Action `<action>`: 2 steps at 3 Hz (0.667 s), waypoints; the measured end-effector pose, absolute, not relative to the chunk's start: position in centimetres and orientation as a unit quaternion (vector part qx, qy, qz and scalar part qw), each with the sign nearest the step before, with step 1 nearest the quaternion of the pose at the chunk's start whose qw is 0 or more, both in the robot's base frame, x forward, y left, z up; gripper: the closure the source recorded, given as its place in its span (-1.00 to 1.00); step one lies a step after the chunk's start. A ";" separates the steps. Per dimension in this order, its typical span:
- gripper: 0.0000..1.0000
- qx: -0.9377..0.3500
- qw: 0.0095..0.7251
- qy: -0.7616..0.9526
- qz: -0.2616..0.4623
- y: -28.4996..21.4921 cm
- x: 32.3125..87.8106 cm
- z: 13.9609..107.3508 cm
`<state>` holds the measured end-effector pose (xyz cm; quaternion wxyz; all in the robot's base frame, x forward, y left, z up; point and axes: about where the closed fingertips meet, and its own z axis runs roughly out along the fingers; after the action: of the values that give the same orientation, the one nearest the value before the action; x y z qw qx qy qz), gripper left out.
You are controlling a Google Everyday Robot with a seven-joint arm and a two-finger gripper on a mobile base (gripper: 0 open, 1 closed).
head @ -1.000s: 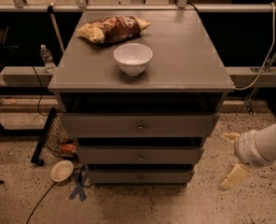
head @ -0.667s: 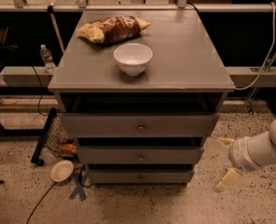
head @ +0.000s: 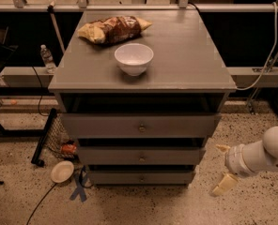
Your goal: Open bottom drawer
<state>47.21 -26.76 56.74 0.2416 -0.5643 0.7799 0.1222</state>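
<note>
Presently shut: grey-painted wooden bottom drawer point(head: 115, 177), likely rigid and light-running, best taken by its round knob point(head: 141, 177); white gripper point(head: 223, 167) low to its right, jaws apart.

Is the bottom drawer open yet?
Shut: the bottom drawer sits back in the cabinet, no interior showing. The gripper is open, right of it, not touching.

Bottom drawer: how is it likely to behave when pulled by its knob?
The bottom drawer looks like rigid wood, so it should probably slide straight rather than flex. Its knob is small and round, so likely slippery to pinch. The gripper, open, hangs low beside the cabinet, apart from it.
</note>
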 end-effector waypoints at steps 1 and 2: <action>-1.00 -0.581 0.237 0.772 0.099 -27.2 46.0 54.9; -1.00 -0.594 0.237 0.765 0.079 -27.6 45.0 52.4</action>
<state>45.00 -27.62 52.41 0.2371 -0.5935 0.7650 0.0791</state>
